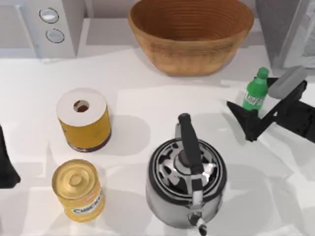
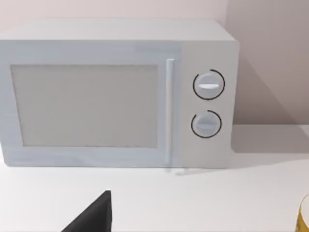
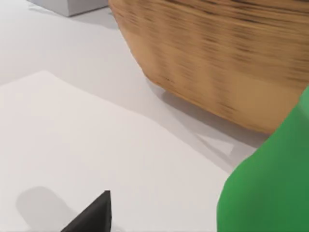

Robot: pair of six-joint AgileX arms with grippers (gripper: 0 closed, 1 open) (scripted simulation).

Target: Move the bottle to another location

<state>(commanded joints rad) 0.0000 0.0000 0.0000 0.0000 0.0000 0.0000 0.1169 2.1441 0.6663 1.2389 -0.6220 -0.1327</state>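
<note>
White tabletop (image 1: 147, 105) is seen from above. At its right edge the right gripper (image 1: 256, 115) is spread wide, its fingers not closed on the bottle (image 1: 256, 92) standing upright just beside them (small, green, green-capped, with a green-and-white label), near the wicker basket (image 1: 191, 34). At the left edge the left gripper (image 1: 7, 164) is parked; whether it is spread cannot be told.
</note>
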